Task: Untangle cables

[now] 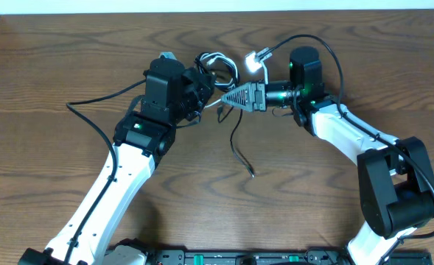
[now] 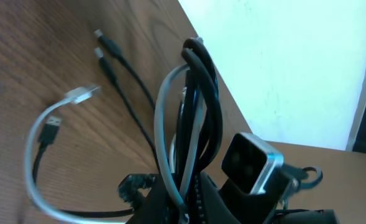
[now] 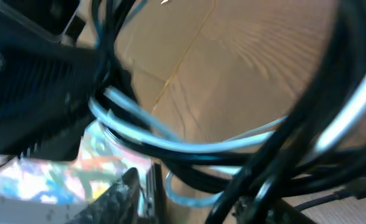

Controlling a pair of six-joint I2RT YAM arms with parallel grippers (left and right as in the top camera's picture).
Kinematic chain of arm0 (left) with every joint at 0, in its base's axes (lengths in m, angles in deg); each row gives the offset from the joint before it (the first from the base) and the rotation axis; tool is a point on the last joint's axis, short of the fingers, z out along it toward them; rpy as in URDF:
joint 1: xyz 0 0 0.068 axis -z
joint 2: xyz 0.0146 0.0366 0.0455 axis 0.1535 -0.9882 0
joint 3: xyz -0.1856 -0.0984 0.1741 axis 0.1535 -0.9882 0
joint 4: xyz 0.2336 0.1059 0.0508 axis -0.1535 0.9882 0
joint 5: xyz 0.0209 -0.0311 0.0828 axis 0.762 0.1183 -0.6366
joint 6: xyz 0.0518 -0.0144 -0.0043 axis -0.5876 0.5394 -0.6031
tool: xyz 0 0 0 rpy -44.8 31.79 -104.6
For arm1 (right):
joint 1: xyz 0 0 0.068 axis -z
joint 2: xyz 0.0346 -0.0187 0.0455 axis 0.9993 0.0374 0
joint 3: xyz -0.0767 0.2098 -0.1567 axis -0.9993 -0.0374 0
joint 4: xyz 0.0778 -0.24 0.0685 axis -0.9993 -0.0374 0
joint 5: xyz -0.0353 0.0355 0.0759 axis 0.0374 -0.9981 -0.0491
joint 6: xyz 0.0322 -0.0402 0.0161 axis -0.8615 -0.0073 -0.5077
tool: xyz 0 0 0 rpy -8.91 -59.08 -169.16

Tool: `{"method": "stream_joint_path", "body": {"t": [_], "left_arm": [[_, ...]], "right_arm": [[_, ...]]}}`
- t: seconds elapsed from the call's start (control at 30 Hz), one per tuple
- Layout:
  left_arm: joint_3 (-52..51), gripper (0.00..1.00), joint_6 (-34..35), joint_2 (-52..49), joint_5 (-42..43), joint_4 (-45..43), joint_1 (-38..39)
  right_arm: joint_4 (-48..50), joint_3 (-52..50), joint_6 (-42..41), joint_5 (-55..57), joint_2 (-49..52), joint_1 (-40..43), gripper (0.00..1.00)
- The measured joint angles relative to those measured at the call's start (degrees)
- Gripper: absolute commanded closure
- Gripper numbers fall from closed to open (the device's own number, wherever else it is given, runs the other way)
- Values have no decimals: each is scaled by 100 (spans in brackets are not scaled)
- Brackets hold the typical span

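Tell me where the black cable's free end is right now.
Overhead view: the black cable drops from the cable tangle between the left gripper and right gripper; its free end hangs above the table, near the centre.

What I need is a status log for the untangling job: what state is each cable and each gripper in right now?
black cable: tangled with the white one, one tail loose.
white cable: looped in with the black one, plug end free.
left gripper: shut on black cable and white cable.
right gripper: at the bundle; partly open.
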Motion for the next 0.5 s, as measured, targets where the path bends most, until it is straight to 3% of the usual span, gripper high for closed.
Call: {"method": "stream_joint_path", "body": {"t": [0.3,0.5], "left_arm": [[0,92,-26,0,-7,-20,-28],[0,93,-732,0,15,-2,-28]], "right_arm": [[118,0,-658,623,0,-319,94],[-146,0,-741,551,0,-271,99]]}}
